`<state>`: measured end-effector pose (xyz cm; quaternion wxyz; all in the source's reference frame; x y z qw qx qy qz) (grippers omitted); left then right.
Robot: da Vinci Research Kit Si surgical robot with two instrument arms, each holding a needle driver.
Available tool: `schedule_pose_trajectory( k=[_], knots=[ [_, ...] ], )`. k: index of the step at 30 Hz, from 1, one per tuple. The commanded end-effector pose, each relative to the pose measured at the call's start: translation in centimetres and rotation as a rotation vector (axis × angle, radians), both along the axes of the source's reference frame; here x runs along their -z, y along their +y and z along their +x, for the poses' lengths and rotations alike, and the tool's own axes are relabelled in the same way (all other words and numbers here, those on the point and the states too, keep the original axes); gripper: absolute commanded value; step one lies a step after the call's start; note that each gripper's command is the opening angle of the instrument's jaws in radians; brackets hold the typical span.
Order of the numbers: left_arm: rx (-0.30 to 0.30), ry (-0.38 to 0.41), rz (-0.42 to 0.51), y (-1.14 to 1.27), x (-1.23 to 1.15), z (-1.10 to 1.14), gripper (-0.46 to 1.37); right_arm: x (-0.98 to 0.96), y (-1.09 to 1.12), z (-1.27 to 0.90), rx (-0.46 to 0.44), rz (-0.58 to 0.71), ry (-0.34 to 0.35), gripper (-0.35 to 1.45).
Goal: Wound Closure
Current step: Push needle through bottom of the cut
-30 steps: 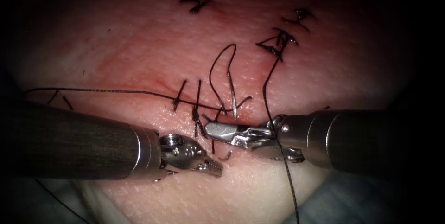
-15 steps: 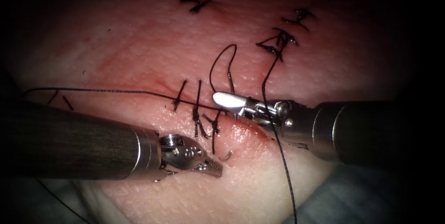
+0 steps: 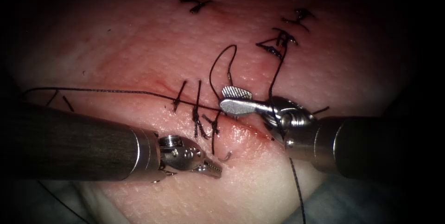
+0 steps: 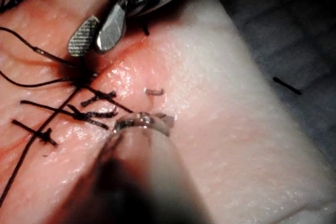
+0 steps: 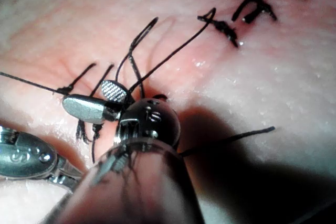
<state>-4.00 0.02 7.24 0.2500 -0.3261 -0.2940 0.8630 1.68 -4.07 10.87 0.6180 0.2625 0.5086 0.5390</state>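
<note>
The needle stands in the tissue at the cut, just right of the last stitches. Its thick dark shank rises from the cut line, and the thread loops up from its top. A small grey hooked piece pokes out of the tissue on the near side of the cut. It may be the needle's tip, but I cannot tell for sure. The needle has not shifted over the last second.

The right tool is what differs. A second ago it lay lower, on the near side of the cut, with its jaws together. Half a second ago it had risen to the cut line, jaws still nearly together. Now the jaws are spread apart right at the base of the needle's shank and pinch nothing. The right wrist view shows the same: the right tool's two blades part, with the needle rising just behind them. One strand of thread runs from the older stitches down across this tool's wrist and off the near edge of the tissue. Another runs left from the stitches along the cut.

The left tool rests where it was, left of the hooked piece. Its jaws are pressed together and hold nothing. The unstitched right stretch of the cut glistens with red fluid.
</note>
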Motion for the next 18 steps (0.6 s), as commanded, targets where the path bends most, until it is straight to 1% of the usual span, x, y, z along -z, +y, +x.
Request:
schedule_pose_trajectory(
  k=[1, 5, 9, 11, 13, 16, 18],
  knots=[
    [-0.004, -0.006, 0.006, 0.00, 0.00, 0.00, -0.30, -0.02, 0.00, -0.03, 0.018, -0.003, -0.018, 1.16],
    [-0.004, -0.006, 0.005, -0.01, 0.00, 0.00, -0.32, -0.07, 0.03, -0.07, 0.035, -0.028, -0.033, 1.14],
    [-0.004, -0.005, 0.005, -0.01, 0.00, 0.00, -0.34, -0.13, 0.08, -0.10, 0.052, -0.085, -0.052, 1.12],
    [-0.004, -0.006, 0.005, -0.01, 0.00, 0.00, -0.35, -0.18, 0.08, -0.12, 0.068, -0.132, -0.062, 1.05],
    [-0.004, -0.006, 0.005, -0.02, 0.00, 0.00, -0.35, -0.25, 0.09, -0.12, 0.082, -0.181, -0.074, 1.03],
    [-0.004, -0.006, 0.005, -0.02, 0.00, 0.00, -0.35, -0.38, 0.11, -0.14, 0.088, -0.218, -0.086, 1.01],
    [-0.004, -0.006, 0.005, -0.02, 0.00, 0.00, -0.35, -0.41, 0.12, -0.14, 0.090, -0.219, -0.089, 1.00]
  ],
)
